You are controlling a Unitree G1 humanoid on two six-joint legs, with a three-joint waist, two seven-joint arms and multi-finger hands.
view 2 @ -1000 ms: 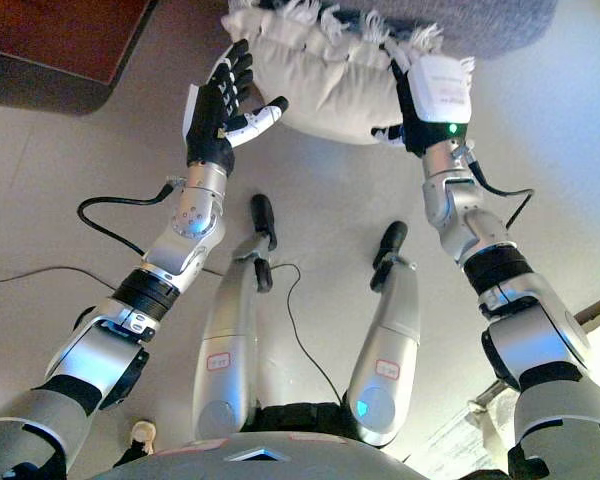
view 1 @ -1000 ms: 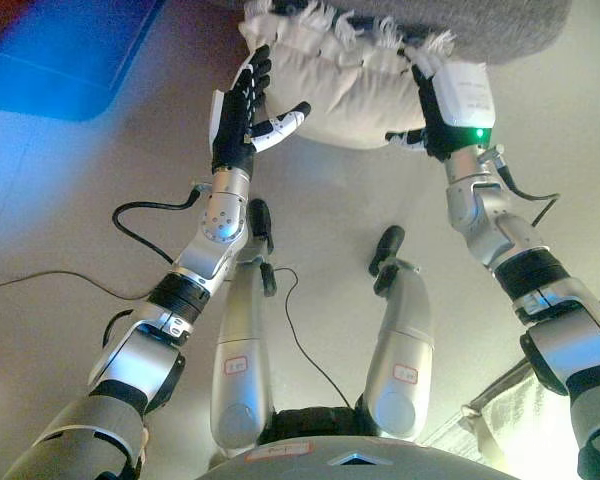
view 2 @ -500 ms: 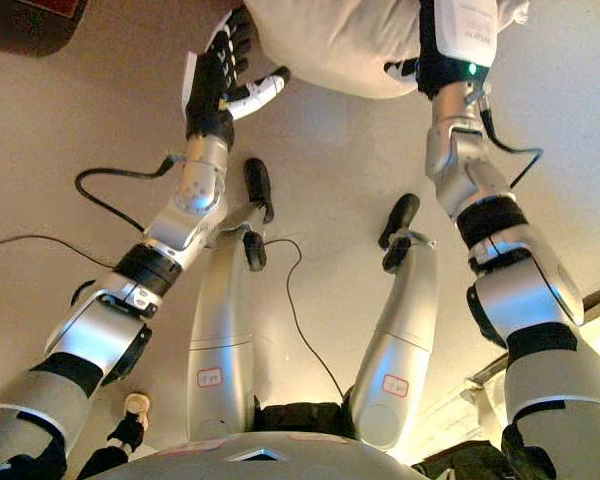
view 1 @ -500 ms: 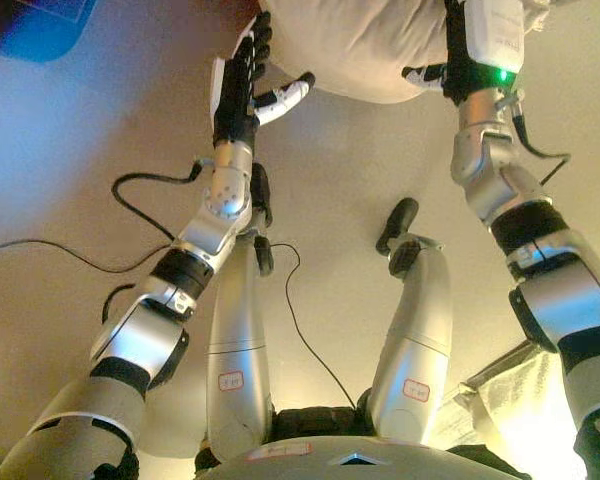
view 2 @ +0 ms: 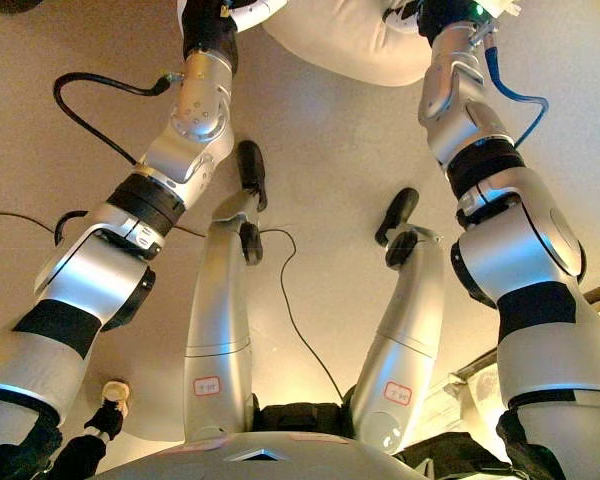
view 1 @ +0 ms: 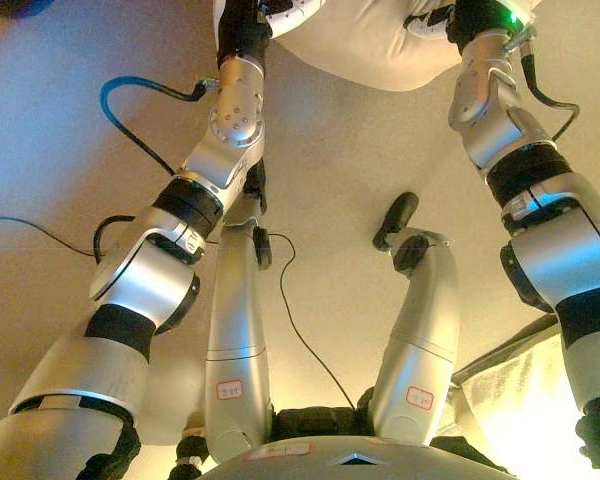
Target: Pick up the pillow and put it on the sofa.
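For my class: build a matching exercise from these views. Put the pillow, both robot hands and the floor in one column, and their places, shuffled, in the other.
Things:
1. cream fabric pillow
2. left robot hand
3. right robot hand
4. beige floor

Places:
A. at the pillow's right side, top right of the view
B. the background behind both arms
C. at the top edge, between the two hands
D. at the pillow's left side, top left of the view

Pairs: 1-C, 2-D, 3-A, 4-B
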